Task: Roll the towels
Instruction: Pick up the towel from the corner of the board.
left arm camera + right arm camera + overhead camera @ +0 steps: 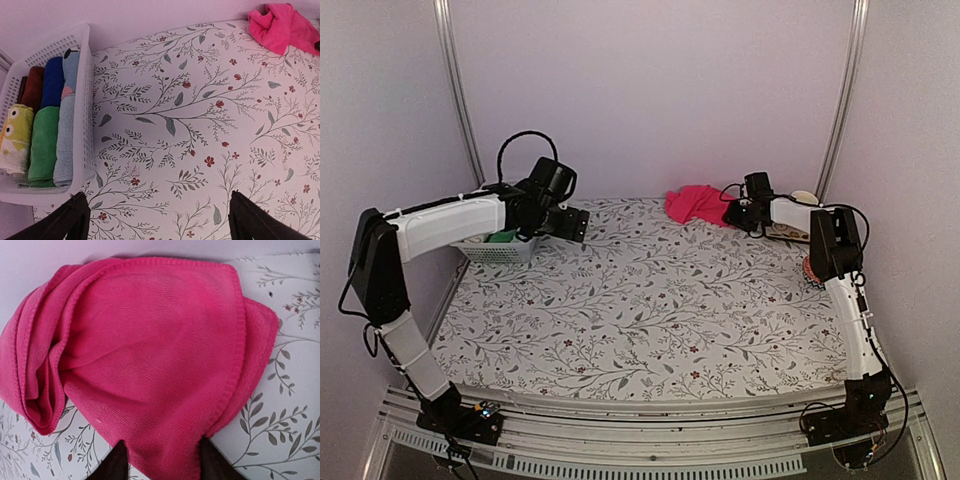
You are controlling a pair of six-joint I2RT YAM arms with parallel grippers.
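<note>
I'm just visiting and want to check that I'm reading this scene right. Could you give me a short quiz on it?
1. True or false: the pink towel is already rolled up.
2. Which gripper has part of that towel between its fingertips?
3. Fill in: the rolled cloths sit in a white ____ at the table's far left.
Key: 1 false, it lies crumpled; 2 the right gripper; 3 basket.

soft even pinkish light, faint shadows, sharp focus
</note>
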